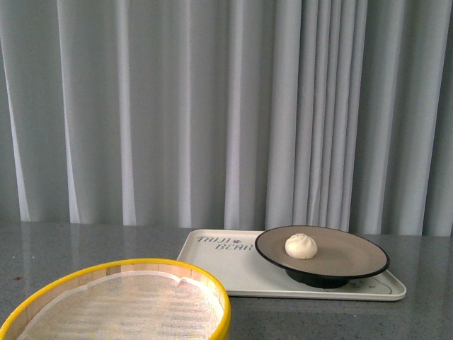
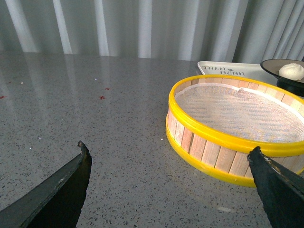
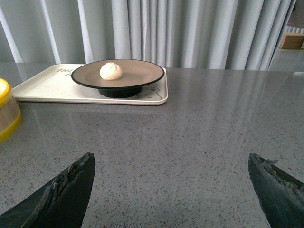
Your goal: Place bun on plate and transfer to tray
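Bun (image 1: 301, 246), small, round, white and pleated, sits on the large beige-tan black-rimmed plate (image 1: 354, 256), which rests on the cream-white rectangular plastic tray (image 1: 219, 265) on the grey speckled desk (image 3: 190, 137). Nearby, the yellow-rimmed wooden steamer basket (image 2: 223, 142) holds only white cloth. Left end effector (image 2: 168, 183) and right end effector (image 3: 171, 183) both gape wide, holding nothing.

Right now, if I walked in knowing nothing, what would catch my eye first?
Probably the white bun sitting on a tan plate, which stands on the right part of a cream tray. Next, the yellow-rimmed wooden steamer basket up close at the left, lined with white cloth and holding nothing.
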Motion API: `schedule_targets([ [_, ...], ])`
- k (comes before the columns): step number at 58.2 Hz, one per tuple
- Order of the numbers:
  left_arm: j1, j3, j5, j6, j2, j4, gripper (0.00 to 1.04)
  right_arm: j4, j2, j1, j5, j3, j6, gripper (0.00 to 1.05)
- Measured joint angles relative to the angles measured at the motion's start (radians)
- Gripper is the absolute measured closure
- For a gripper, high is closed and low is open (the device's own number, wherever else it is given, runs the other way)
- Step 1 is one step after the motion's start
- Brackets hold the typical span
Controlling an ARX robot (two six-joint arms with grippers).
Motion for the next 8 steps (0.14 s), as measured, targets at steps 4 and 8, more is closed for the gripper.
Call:
schedule_targets([
  [4, 0.000, 0.000, 0.000, 0.000, 0.000, 0.000, 0.07, 0.000, 0.000, 0.000, 0.000, 0.000, 0.000, 0.09],
  [8, 0.000, 0.000, 0.000, 0.000, 0.000, 0.000, 0.07, 0.000, 0.000, 0.000, 0.000, 0.000, 0.000, 0.09],
])
